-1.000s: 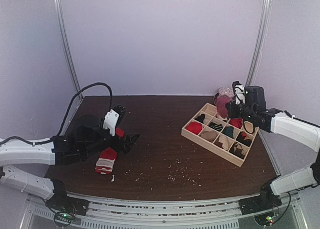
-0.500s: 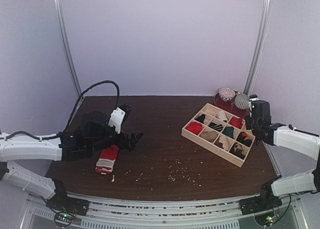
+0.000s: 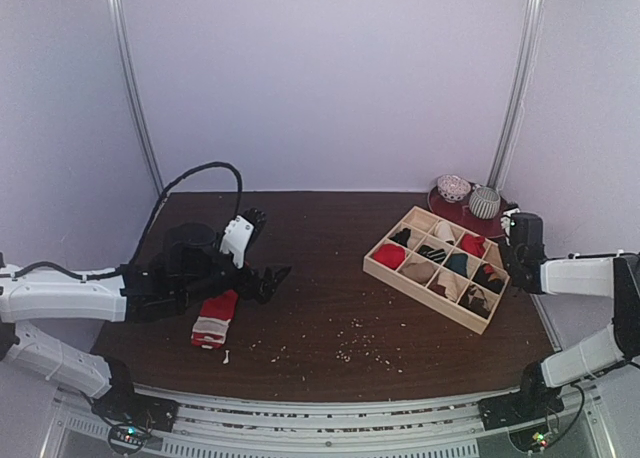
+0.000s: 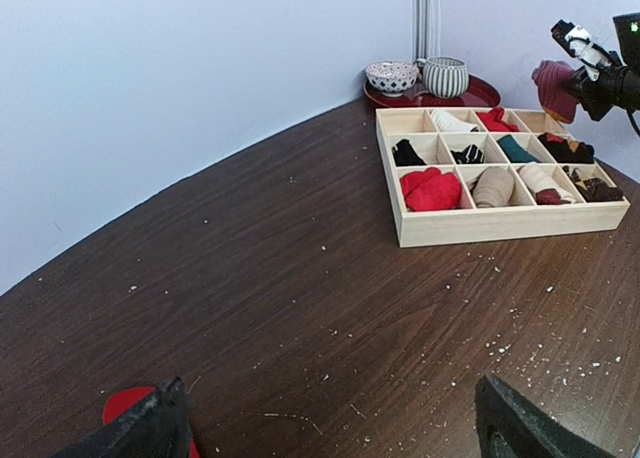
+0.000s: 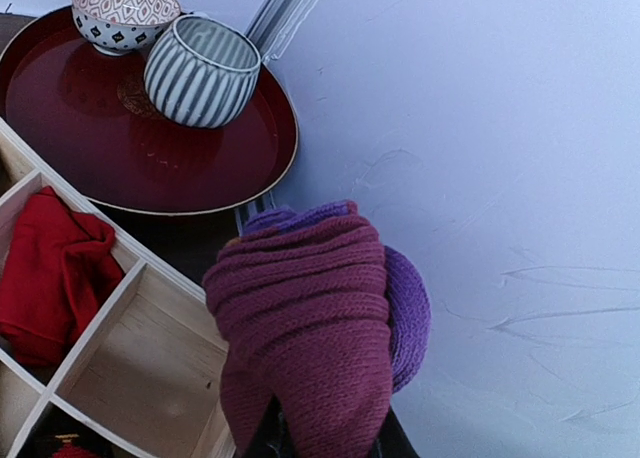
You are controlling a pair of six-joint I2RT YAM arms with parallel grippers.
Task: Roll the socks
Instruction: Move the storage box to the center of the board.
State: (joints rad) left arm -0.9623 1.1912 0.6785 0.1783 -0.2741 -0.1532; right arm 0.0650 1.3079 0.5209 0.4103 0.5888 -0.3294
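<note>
Against the pale wall (image 5: pixel 500 128) on the right side, we find the magenta sock (image 5: pixel 310 308), apparently rolled into a bundle. It is clamped in the narrow jaws of the right gripper (image 5: pixel 328 440), just beside the far corner of the wooden box (image 4: pixel 500 225). Behind it, a red tray (image 5: pixel 60 118) carries two bowls (image 5: pixel 200 70). The red sock (image 3: pixel 215 318) lies on the table (image 3: pixel 330 308) beneath the left arm. The left gripper (image 4: pixel 330 433) stands wide open and holds nothing.

The white-shelled left arm (image 3: pixel 60 300) and right arm (image 3: pixel 585 275) have black joints and black wrist blocks. A thin black cable (image 3: pixel 190 170) loops off the left arm, whose wedge-shaped fingers (image 4: pixel 150 433) are black.
</note>
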